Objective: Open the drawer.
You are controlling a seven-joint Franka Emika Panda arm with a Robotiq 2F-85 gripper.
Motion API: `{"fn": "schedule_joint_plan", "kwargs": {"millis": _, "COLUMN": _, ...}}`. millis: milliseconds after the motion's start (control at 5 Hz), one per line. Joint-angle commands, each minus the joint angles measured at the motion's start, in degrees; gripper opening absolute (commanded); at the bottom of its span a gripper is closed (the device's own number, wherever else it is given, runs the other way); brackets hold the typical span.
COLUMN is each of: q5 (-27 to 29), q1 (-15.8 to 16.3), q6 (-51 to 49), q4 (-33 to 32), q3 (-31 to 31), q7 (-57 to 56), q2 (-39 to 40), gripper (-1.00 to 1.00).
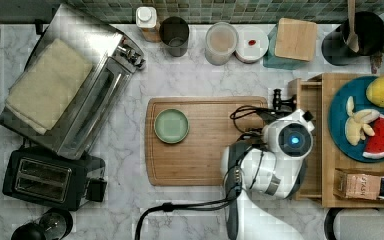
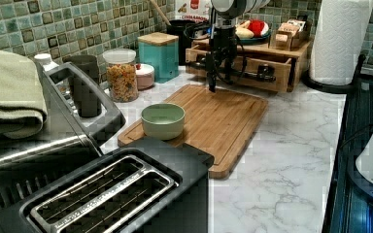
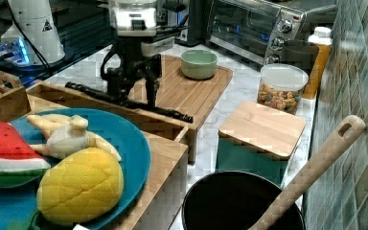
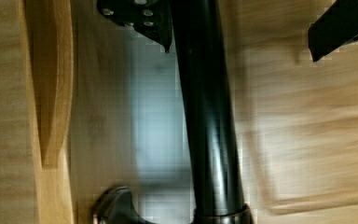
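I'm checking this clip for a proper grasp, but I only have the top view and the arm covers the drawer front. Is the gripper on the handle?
Observer: Yes. In the wrist view the gripper straddles the handle, with one finger on each side of the dark bar.
Operator: Is it closed on it?
Observer: No. One finger sits close by the bar and the other stands clear of it, so the gripper is open.
Operator: Is the drawer out at all?
Observer: Partly. In the left view the drawer has its front standing forward of the wooden stand.
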Motion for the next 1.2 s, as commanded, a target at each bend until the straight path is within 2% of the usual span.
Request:
{"fn": "schedule_joint_plan", "kwargs": {"millis": 200, "q5": 3.1, "q1": 10.4, "q6": -0.9, "q4": -5.1, "q3": 11.5, "q7": 0.3, "q2": -5.7, "gripper": 1.0}}
{"fn": "schedule_joint_plan", "kwargs": {"millis": 400, "q5": 5.3, "q1": 15.1, "q6": -2.4, "q4": -3.9, "q3": 9.5, "q7": 4.4, "q2": -5.4, "gripper": 1.0}}
{"fn": "schedule_joint_plan", "kwargs": {"millis": 600, "q5": 4.1, "q1": 15.9, "q6": -4.6, "q4": -2.8, "q3": 11.5, "q7": 13.2, "q2": -5.8, "gripper": 1.0}}
{"fn": "schedule_joint_plan", "kwargs": {"millis": 800, "q5": 0.5, "q1": 18.2, "q6": -4.6, "q4": -1.4, "q3": 11.5, "q7": 21.8, "q2": -5.4, "gripper": 1.0}}
{"fn": "schedule_joint_plan", "kwargs": {"millis": 1000, "q5": -4.8, "q1": 19.0, "q6": -5.5, "q4": -2.8, "q3": 12.2, "q7": 27.9, "q2": -10.0, "gripper": 1.0}}
{"fn": "schedule_joint_plan", "kwargs": {"millis": 1200, "q5": -4.8, "q1": 18.5, "q6": -5.5, "q4": -2.8, "q3": 12.7, "q7": 27.9, "q2": -10.0, "gripper": 1.0}}
